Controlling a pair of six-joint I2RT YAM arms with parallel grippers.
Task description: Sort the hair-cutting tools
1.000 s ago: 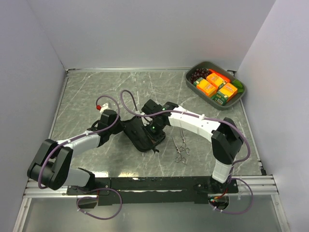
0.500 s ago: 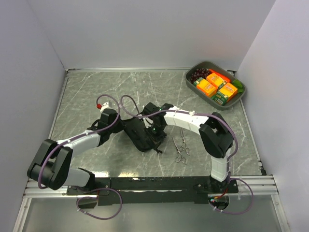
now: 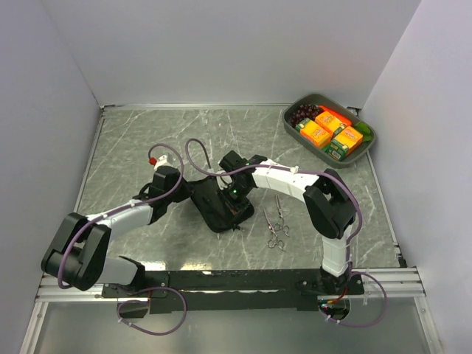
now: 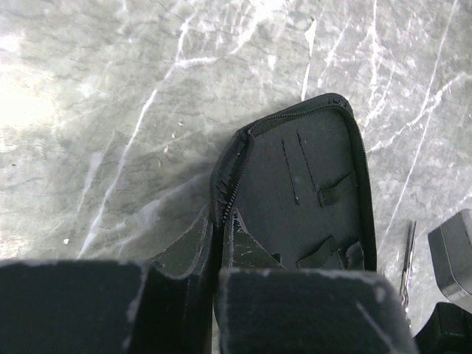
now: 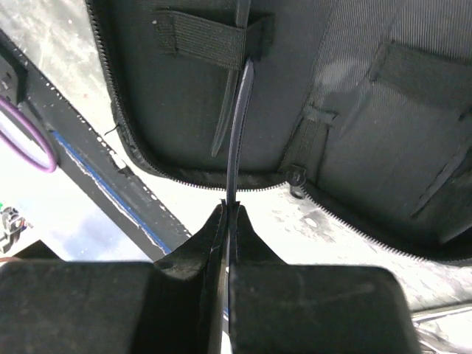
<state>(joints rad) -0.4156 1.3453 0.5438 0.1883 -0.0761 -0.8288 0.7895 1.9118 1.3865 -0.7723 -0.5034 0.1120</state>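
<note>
The flat black zip case [image 3: 212, 212] lies open at the table's middle. My left gripper [image 4: 216, 225] is shut on the case's zipper edge, also seen from above [image 3: 189, 196]. My right gripper [image 5: 228, 210] is shut on a thin black hair clip [image 5: 238, 125] and hovers over the case [image 3: 233, 193]. The clip's far end lies at the near edge of an elastic strap [image 5: 195, 37] inside the case. A second thin dark strip lies beside it; I cannot tell whether it is the other clip. Two silver scissors [image 3: 281, 219] [image 3: 271, 231] lie on the table right of the case. One also shows in the left wrist view [image 4: 408, 254].
A grey tray [image 3: 288, 120] with orange and green packets and dark grapes stands at the back right corner. White walls close the table at left, back and right. A black rail [image 3: 236, 280] runs along the near edge.
My right arm has folded in, its elbow moving left, while its gripper stays over the case with the clip. The left arm and the scissors have not moved.
</note>
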